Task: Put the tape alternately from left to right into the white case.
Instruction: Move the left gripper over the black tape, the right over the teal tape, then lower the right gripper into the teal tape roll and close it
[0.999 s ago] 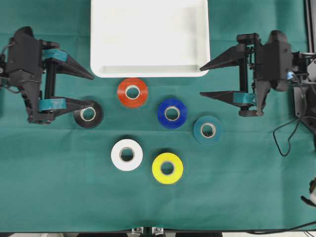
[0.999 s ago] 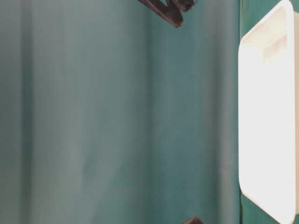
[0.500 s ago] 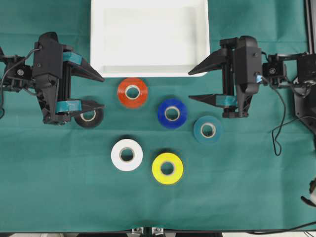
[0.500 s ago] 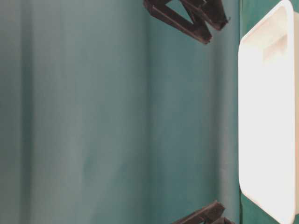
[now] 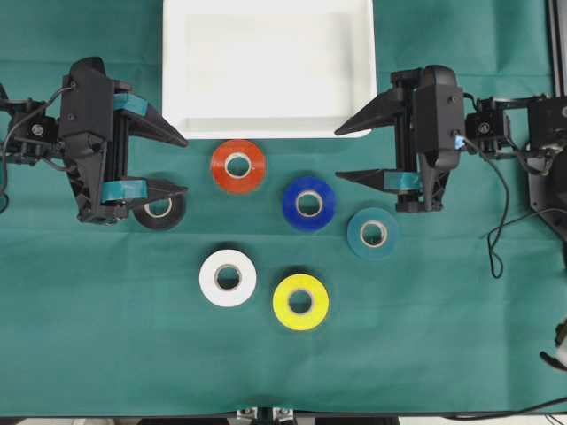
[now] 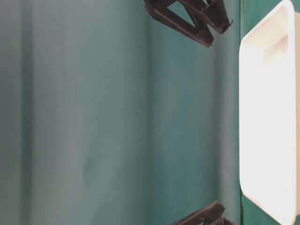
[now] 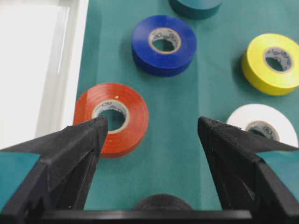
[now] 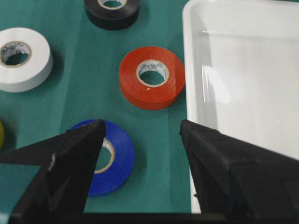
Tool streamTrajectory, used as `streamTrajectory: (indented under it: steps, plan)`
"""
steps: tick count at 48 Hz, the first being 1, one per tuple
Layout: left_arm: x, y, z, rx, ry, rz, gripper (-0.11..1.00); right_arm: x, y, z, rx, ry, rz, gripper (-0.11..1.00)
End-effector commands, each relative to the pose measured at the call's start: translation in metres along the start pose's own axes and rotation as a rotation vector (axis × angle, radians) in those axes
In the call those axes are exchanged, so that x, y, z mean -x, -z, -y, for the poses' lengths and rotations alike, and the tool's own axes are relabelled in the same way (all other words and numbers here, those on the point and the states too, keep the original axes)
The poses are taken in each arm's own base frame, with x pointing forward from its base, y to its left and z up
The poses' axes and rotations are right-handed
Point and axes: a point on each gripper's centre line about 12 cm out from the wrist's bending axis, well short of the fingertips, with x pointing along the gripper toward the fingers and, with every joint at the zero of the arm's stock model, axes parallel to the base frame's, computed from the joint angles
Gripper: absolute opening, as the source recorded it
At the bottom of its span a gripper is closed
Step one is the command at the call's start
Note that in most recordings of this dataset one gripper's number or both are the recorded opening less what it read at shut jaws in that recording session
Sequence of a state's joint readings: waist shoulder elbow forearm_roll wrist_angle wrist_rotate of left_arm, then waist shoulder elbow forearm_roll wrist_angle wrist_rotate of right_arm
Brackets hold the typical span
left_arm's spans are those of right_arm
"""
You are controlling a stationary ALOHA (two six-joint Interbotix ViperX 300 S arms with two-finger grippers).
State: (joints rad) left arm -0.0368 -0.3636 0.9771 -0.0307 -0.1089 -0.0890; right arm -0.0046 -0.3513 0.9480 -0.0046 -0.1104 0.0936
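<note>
Six rolls (image 5: 238, 166) below white case (image 5: 177, 71), green cloth (image 5: 106, 319) around

We're looking at a table covered in dark green cloth (image 5: 106, 336), a bit creased, lit evenly from above. Black cables (image 5: 500, 239) trail along its right edge, and some metal hardware (image 5: 261, 413) pokes out at the front edge.

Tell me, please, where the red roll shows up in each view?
Overhead: red roll centre, just below the white case.
Table-level: not in it.
Left wrist: lower left, right of the case.
Right wrist: upper centre, left of the case.
Shared landmark: the case rim.
</note>
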Motion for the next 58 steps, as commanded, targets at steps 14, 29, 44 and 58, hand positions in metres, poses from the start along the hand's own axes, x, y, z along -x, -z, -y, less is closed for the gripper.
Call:
streamTrajectory:
  steps: [14, 29, 44, 58]
  plan:
    - [0.001, -0.013, 0.001, 0.000, 0.002, 0.038, 0.88, 0.010, -0.003, -0.026, 0.020, -0.071, -0.033, 0.76]
    - [0.001, -0.011, 0.000, 0.002, 0.001, 0.026, 0.88, 0.023, 0.009, -0.040, -0.005, -0.113, -0.078, 0.76]
    - [0.001, -0.013, 0.001, 0.005, 0.001, 0.028, 0.88, 0.026, 0.015, -0.039, -0.005, -0.113, -0.085, 0.76]
    - [0.001, -0.013, 0.001, 0.005, 0.001, 0.028, 0.88, 0.021, 0.032, -0.036, -0.007, -0.102, -0.143, 0.76]
